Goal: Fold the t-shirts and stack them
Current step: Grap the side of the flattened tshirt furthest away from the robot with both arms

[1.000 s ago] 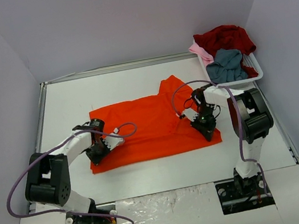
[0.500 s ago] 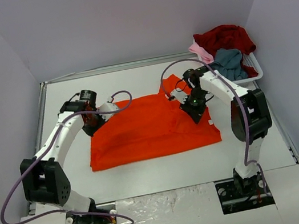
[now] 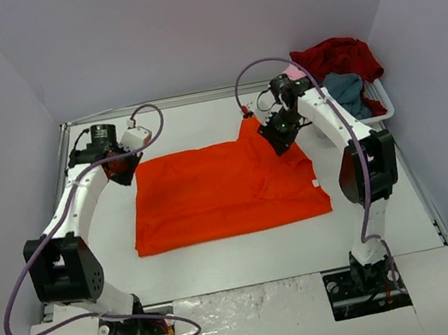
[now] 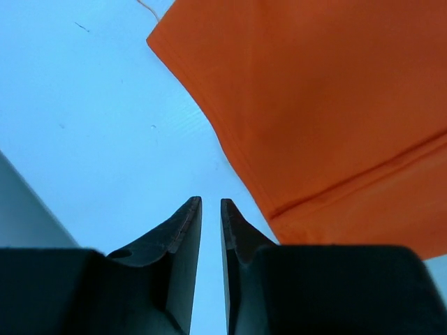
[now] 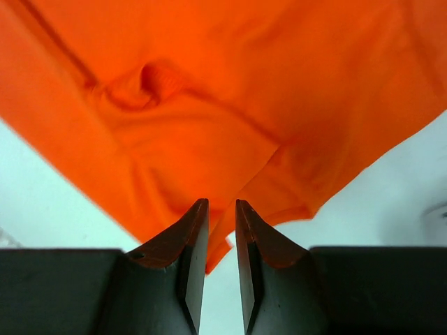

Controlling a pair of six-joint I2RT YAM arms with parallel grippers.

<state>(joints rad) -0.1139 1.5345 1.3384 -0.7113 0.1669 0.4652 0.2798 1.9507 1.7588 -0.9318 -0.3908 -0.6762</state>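
Pale lilac walls close in a white surface. On its middle a bright orange-red cloth t-shirt lies flat, doubled into a wide band whose long axis runs left to right. Over the band's far left corner hangs the left claw. In its wrist view the jaws stand a crack apart with nothing between them, and the cloth's edge lies ahead and to the right of the tips. At the far right the right claw sits just beside the sleeve that pokes out past the far edge. Its jaws too are parted a sliver and hold nothing, with cloth spread just beyond them.

From both claws the shirt lies toward the arm bases. A crosswise fold would probably start from a short end, and the right arm is nearer the loose sleeve. Well apart, in the far right corner, a white slatted plastic basket holds a dark red shirt, a dusty grey-blue shirt and a pale pink shirt.
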